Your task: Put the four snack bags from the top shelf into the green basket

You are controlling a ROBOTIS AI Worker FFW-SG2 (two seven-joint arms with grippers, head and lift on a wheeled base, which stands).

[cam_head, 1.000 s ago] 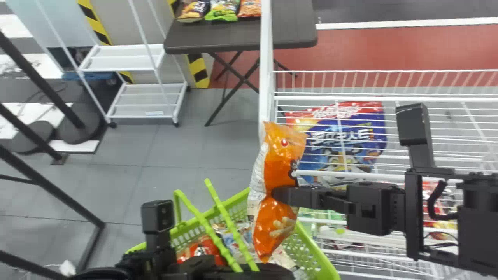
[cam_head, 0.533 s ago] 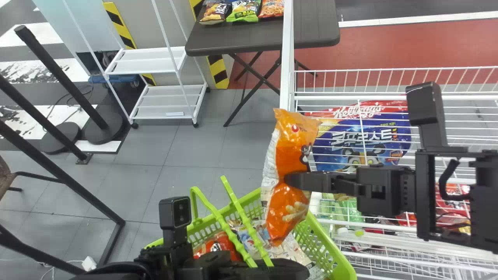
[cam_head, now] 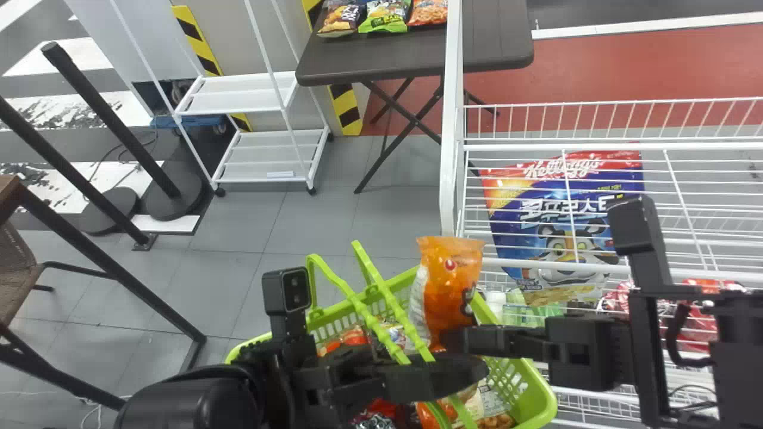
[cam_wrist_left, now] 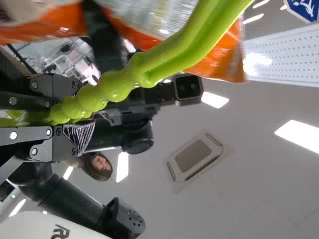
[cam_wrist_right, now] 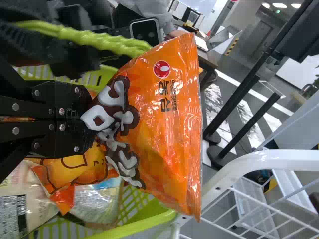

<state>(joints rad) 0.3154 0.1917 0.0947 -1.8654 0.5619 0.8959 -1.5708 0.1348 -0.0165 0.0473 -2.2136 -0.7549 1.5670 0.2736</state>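
Across the right of the head view, the scene is dominated by the white wire rack (cam_head: 451,119), and beyond it stands a dark folding table (cam_head: 381,59), where three small snack bags (cam_head: 384,16) are lined up. To the table's left, a white shelf cart (cam_head: 244,92) is seen on the grey floor.

Now the green basket (cam_head: 539,387), down at the front beside the rack: several packs (cam_wrist_right: 79,167) are already held inside it. Its knobbly green handle (cam_head: 357,305) is gripped by the left gripper (cam_head: 465,370); in the left wrist view, the handle is pinched tight between the fingers of the left gripper (cam_wrist_left: 67,117).

Next in size, a big blue-and-red cereal bag (cam_head: 506,229) is glimpsed through the rack's wires, a cartoon tiger printed on its front.

And here is the task's bag! The orange snack bag (cam_head: 448,280) is held above the basket, near the handle, by the right gripper (cam_head: 456,339). In the right wrist view, its crinkled film is squeezed between the closed fingertips of the right gripper (cam_wrist_right: 88,113), with a broad end of the bag left sticking out past them. Whether the handle is touched by the bag cannot be told.
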